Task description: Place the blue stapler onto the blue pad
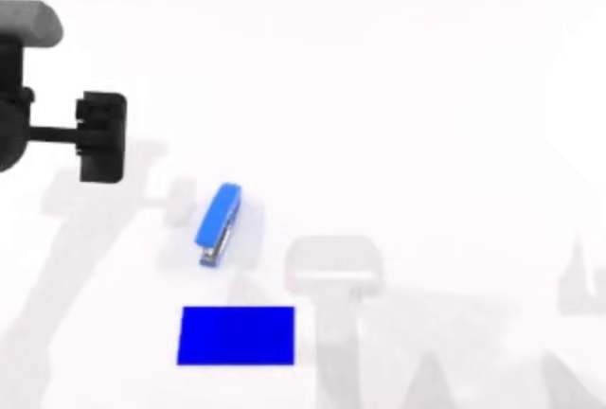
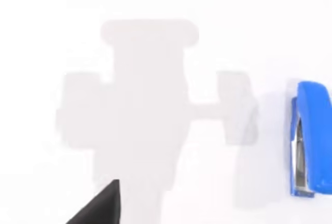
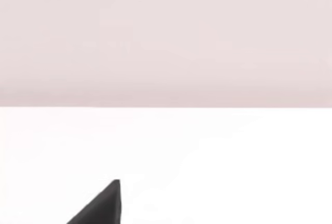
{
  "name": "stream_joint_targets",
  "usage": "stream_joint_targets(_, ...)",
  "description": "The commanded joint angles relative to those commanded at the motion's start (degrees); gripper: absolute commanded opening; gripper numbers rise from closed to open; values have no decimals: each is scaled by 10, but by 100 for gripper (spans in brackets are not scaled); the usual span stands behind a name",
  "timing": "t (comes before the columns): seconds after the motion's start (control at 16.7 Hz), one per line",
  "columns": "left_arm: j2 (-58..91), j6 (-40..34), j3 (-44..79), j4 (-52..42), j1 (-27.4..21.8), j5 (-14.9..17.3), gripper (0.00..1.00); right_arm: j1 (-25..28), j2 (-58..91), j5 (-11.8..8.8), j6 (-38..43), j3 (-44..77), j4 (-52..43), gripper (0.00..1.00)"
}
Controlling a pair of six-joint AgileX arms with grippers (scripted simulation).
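The blue stapler [image 1: 220,224] lies on the white table left of centre, slanted, its light-blue top up; it also shows at the edge of the left wrist view as the stapler [image 2: 310,138]. The blue pad [image 1: 237,335], a flat dark-blue rectangle, lies just in front of it, apart from it. My left gripper [image 1: 100,137] hovers at the far left, up and to the left of the stapler, open and holding nothing; one dark fingertip [image 2: 106,203] shows. My right arm is out of the top view; its wrist view shows one fingertip [image 3: 104,206] over bare table, with nothing held.
The white table [image 1: 426,144] carries only grey shadows of the arms. A pinkish wall [image 3: 166,37] stands behind the table's far edge.
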Motion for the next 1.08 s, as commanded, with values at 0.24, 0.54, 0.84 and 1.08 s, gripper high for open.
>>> stream_joint_targets(0.24,227,-23,180,-138,-50,-1,100,0,0,0,0,0,0,100)
stream_joint_targets(0.54,442,-47,367,-266,-99,-1,100,0,0,0,0,0,0,100)
stream_joint_targets(0.84,542,-58,461,-325,-123,0,100,0,0,0,0,0,0,100)
stream_joint_targets(1.08,545,-59,465,-327,-123,1,100,0,0,0,0,0,0,100)
